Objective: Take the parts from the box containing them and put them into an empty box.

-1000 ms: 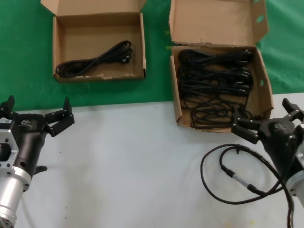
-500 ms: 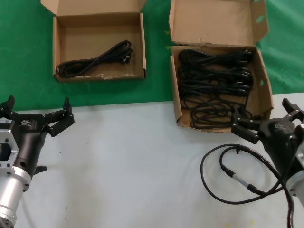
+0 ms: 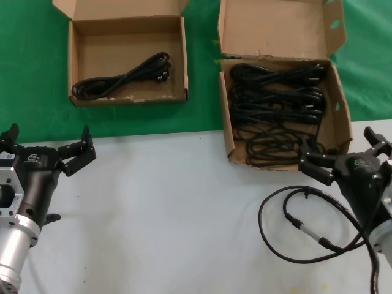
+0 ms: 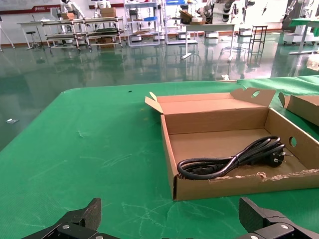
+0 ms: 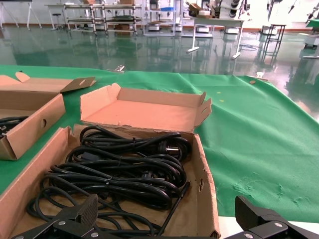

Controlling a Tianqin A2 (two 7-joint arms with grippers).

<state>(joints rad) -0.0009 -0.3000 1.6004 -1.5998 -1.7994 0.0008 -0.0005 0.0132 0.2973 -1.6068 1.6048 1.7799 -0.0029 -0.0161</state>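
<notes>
a glossy grey-green floor (image 4: 75, 64) is reflecting overhead light beyond the bench's far edge. metal shelving racks (image 4: 82, 31) are standing along the back wall, a work table (image 5: 219, 22) and a dark stool (image 4: 258, 37) are sitting farther along, near the far right corner.

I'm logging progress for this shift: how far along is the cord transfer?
One power cord already lies in the squarish box. Nothing is in hand: the left pincer is open over the white table, and the right pincer is open at the near edge of the long box. A pile of cords there remains to be moved.
</notes>
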